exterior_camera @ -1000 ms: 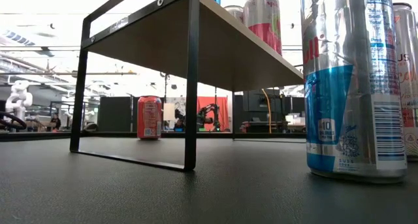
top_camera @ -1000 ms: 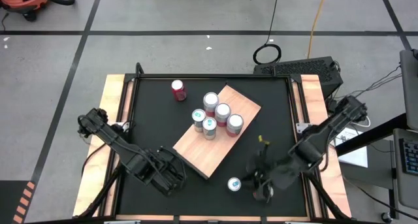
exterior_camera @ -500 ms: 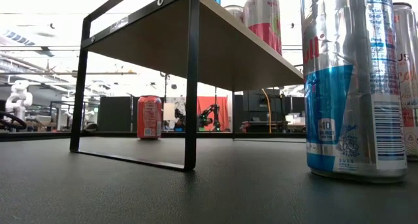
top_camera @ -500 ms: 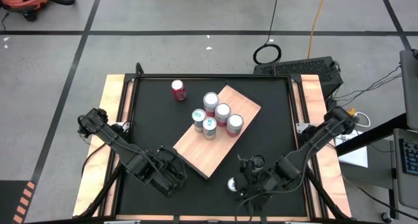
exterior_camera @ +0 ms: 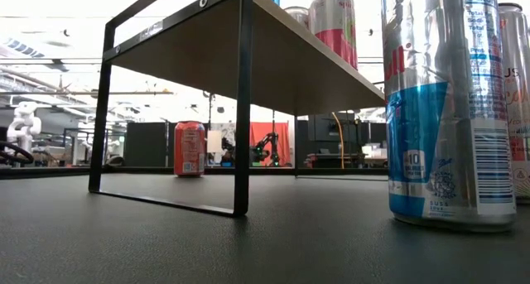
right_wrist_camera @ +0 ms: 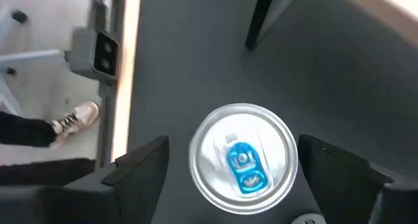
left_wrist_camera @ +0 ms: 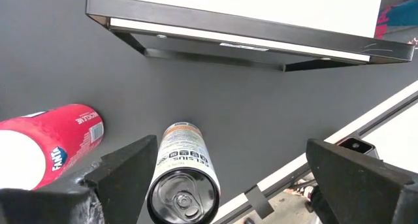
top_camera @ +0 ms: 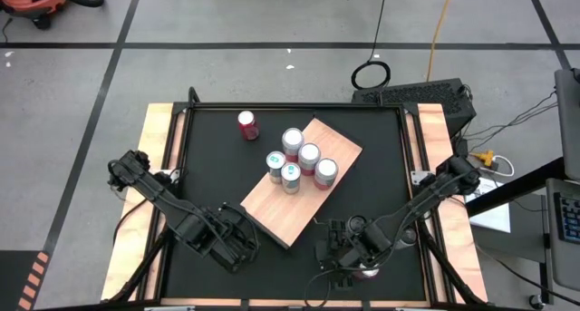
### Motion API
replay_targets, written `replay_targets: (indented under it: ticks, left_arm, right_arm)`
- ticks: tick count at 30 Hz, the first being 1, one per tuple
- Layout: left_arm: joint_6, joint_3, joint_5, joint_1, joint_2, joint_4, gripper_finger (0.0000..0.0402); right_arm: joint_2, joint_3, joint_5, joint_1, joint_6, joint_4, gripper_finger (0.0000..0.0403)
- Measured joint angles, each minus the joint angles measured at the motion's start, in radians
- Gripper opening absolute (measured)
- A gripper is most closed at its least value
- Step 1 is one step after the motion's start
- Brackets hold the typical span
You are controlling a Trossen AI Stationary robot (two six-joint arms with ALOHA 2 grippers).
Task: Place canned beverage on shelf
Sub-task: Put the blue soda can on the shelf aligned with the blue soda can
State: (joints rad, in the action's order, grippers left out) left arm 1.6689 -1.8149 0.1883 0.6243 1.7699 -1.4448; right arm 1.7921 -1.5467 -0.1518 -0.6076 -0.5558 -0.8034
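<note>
The right claw (right_wrist_camera: 241, 185) hangs released over the blue-tabbed can (right_wrist_camera: 242, 160), fingers straddling its top on the black surface (top_camera: 381, 148). Closing off-centre could topple it. Farther off, the shelf (top_camera: 272, 207) already carries five cans, so a careless placement could knock them. The left claw (left_wrist_camera: 228, 185) waits released near the shelf's corner.

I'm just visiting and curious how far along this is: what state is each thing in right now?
Right tool: open, fingers either side of the blue-tabbed can.
Blue-tabbed can: upright on the table, not gripped.
Left tool: open, holding nothing.
Shelf: carries five cans.
Five cans: upright.
Red can: upright on the table, off the shelf.
</note>
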Motion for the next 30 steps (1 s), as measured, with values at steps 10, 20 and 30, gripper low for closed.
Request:
replay_targets:
  ticks: [10, 20, 30]
  left_arm:
    - [-0.001, 0.000, 0.004, 0.000, 0.000, 0.000, 0.0391]
    - [-0.001, 0.000, 0.004, 0.000, 0.000, 0.000, 0.0391]
    - [-0.002, -0.016, 0.003, 0.029, -0.003, -0.005, 0.0391]
  right_arm:
    - [0.041, 0.000, 0.072, 0.028, 0.047, -0.011, 0.0278]
    - [0.035, -0.002, 0.095, 0.044, 0.047, -0.007, 0.0196]
    - [0.036, -0.180, 0.132, 0.044, 0.051, -0.113, 0.0205]
